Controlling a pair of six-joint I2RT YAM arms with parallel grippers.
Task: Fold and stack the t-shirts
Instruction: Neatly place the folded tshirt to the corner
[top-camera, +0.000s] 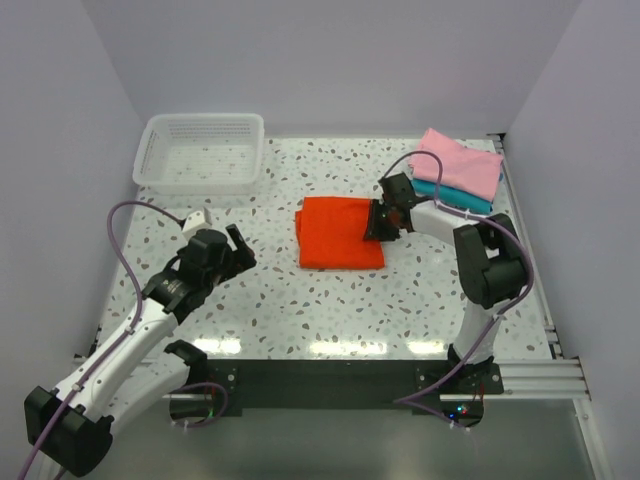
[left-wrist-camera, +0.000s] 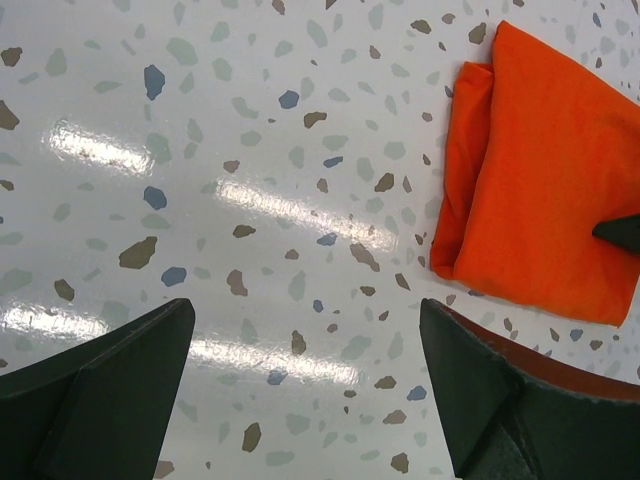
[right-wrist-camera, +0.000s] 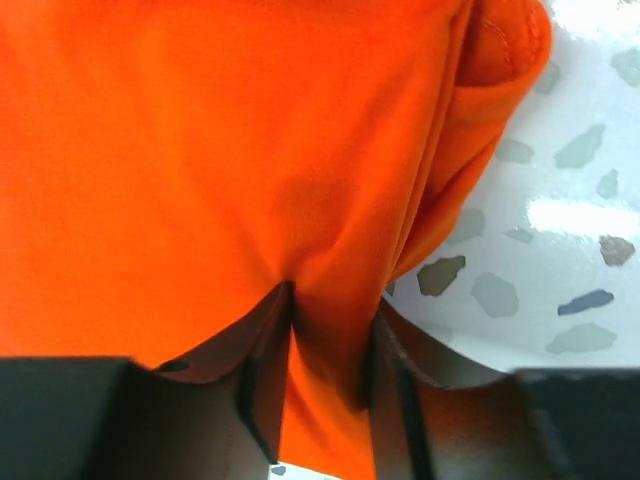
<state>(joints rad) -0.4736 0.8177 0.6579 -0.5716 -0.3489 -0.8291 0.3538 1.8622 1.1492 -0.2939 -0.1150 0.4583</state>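
The orange-red t-shirt (top-camera: 338, 232) lies folded into a rectangle on the table's middle. My right gripper (top-camera: 381, 224) sits at its right edge, closing on a pinch of the orange cloth (right-wrist-camera: 330, 330). The light pink t-shirt (top-camera: 460, 163) lies folded on top of the folded teal t-shirt (top-camera: 452, 195) at the back right. My left gripper (top-camera: 238, 247) is open and empty, hovering over bare table left of the orange shirt, which shows at the upper right of the left wrist view (left-wrist-camera: 540, 170).
A white mesh basket (top-camera: 201, 152) stands at the back left. The table's right rail (top-camera: 527, 260) runs behind my right arm.
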